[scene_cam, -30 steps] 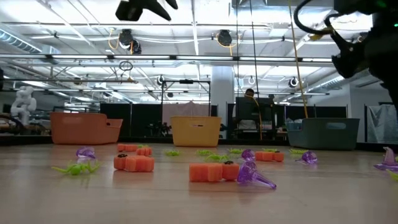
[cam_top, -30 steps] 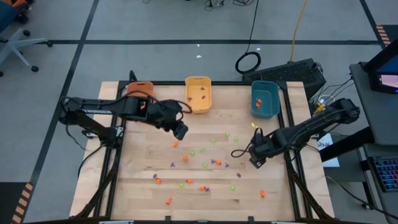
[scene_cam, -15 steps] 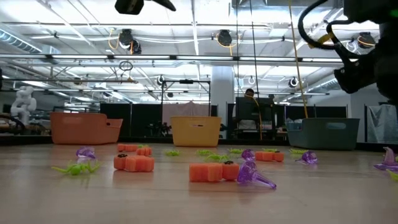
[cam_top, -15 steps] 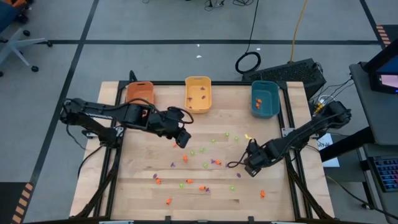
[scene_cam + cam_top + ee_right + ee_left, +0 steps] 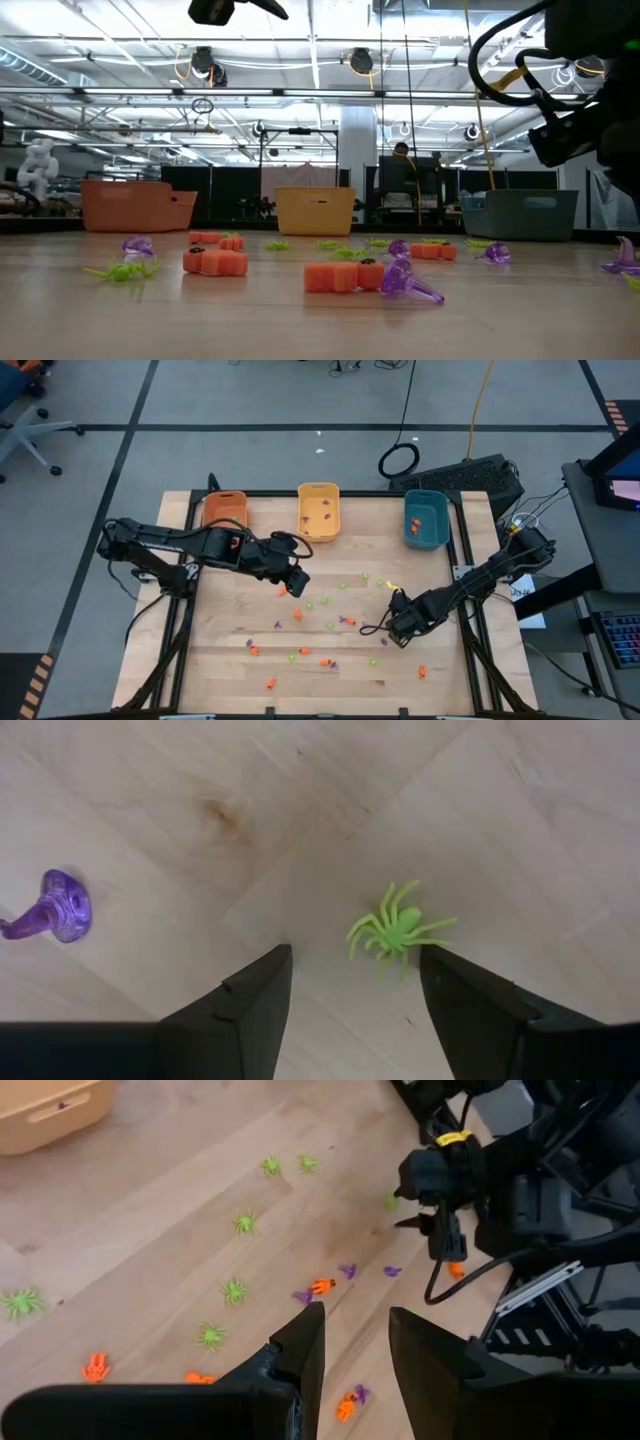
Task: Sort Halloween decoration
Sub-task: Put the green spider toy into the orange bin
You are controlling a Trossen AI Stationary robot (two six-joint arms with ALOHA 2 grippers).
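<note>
High view: small orange, green and purple trinkets (image 5: 330,626) lie scattered over the wooden table (image 5: 440,680), which stands on a grey taped floor. The right gripper (image 5: 355,982) hangs open and empty over a green spider (image 5: 398,930). The left gripper (image 5: 355,1342), fingers parted and empty, hovers near the yellow bin (image 5: 319,512).

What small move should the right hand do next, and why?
Probably lower straight down and close on the green spider. The right hand is open above the table, and the spider lies between its fingers, slightly nearer one. The purple trinket lies off to the side.
</note>
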